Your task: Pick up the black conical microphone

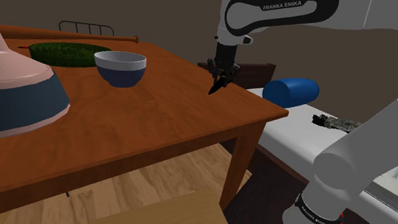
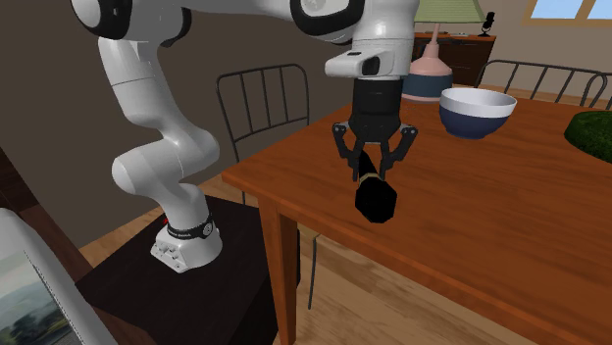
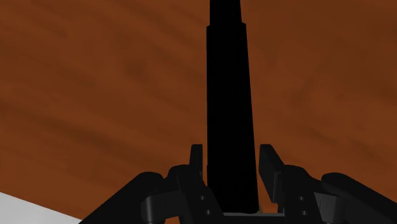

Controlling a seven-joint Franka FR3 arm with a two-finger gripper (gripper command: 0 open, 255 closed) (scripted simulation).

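You have the black microphone (image 2: 376, 194) in the gripper (image 2: 371, 169) — the jaws are narrowed onto its dark body, one finger (image 3: 198, 160) hard against each side, and most of its length hangs below the fingertips. In the second exterior view the pair sits just right of the frame's centre, over the near corner of the wooden table (image 2: 510, 225); in the shoulder view it lies right of centre, close to the table's right edge. Whether the lower end has cleared the wood is hard to tell, so lift straight up and slowly. The body looks smooth and long, so it may well swing or slip — squeeze firmly and do not tilt the wrist. The blue-and-white bowl (image 2: 478, 110), upper right in the second exterior view, stands well apart and calls for no detour.
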